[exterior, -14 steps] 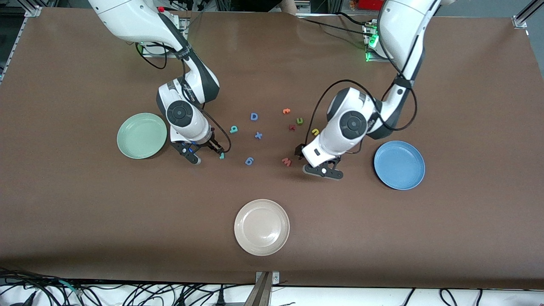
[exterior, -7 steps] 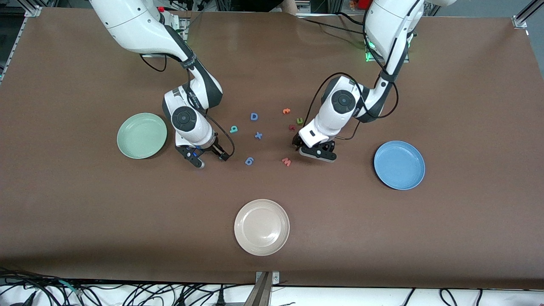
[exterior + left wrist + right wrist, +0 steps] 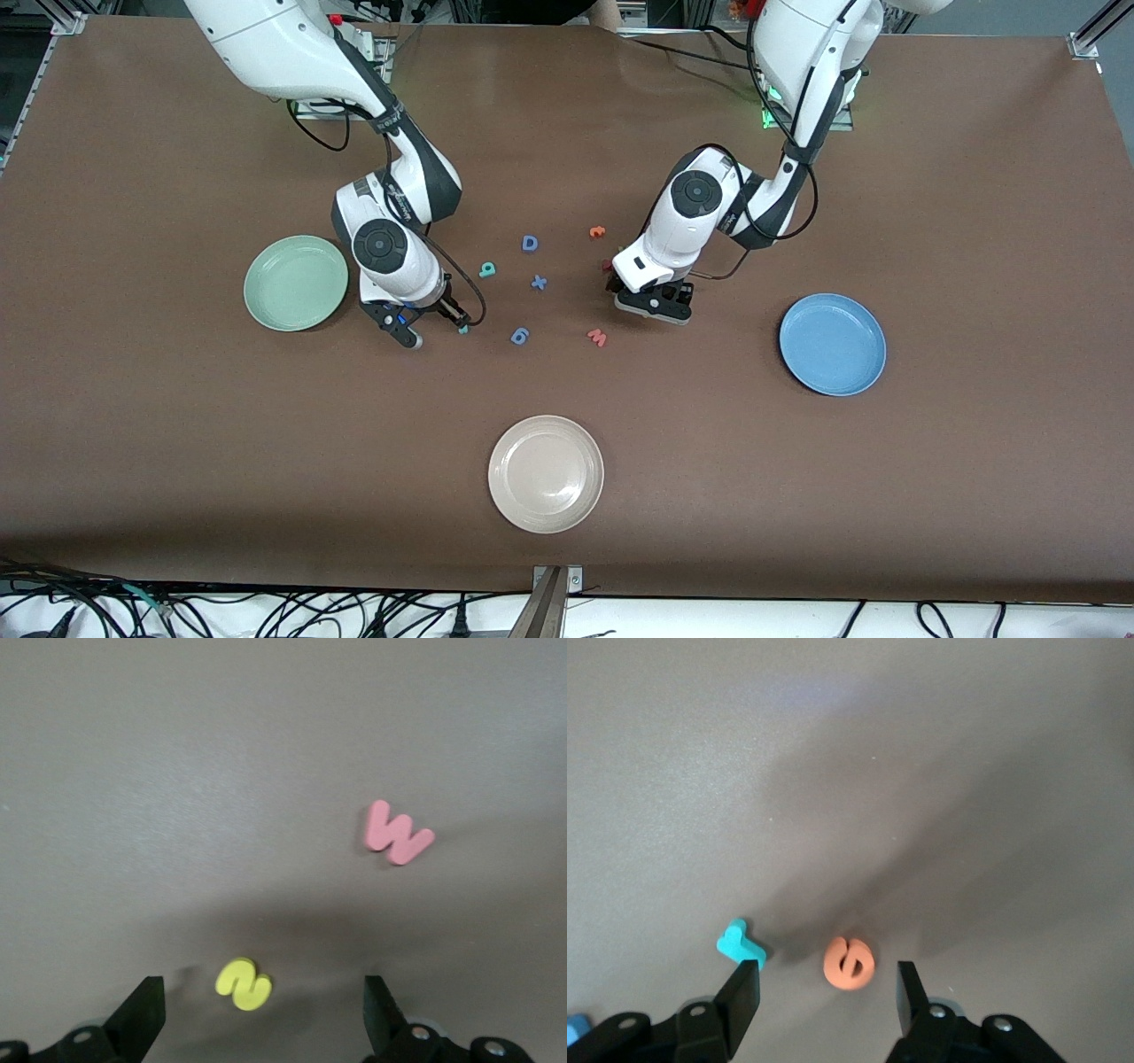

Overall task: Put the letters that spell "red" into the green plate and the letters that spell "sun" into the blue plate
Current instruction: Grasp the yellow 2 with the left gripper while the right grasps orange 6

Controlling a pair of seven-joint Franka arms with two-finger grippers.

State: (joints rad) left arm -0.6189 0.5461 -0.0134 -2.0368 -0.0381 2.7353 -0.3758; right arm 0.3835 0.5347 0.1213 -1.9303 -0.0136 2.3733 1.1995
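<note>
My right gripper [image 3: 432, 325] is open and low over the table beside the green plate [image 3: 296, 283]. The orange "e" [image 3: 850, 963] lies between its fingers, touching neither. The teal "r" [image 3: 741, 943] lies just outside one finger [image 3: 744, 992] and shows in the front view [image 3: 462, 330]. The teal "d" [image 3: 486, 269] lies farther from the camera. My left gripper [image 3: 654, 306] is open, and the yellow "s" [image 3: 244, 983] lies untouched between its fingers. The blue plate [image 3: 833, 344] is empty. The left arm partly hides the "u" and "n".
A pink "w" [image 3: 597, 337] lies just nearer the camera than the left gripper. A blue "D" [image 3: 530, 243], blue "x" [image 3: 539, 283], blue "6" [image 3: 520, 335] and an orange letter [image 3: 597, 232] lie mid-table. A cream plate [image 3: 546, 474] sits nearest the camera.
The left arm has swung away from the blue plate toward the letters and now partly covers the "u" and "n". The right gripper has shifted slightly over the "e".
</note>
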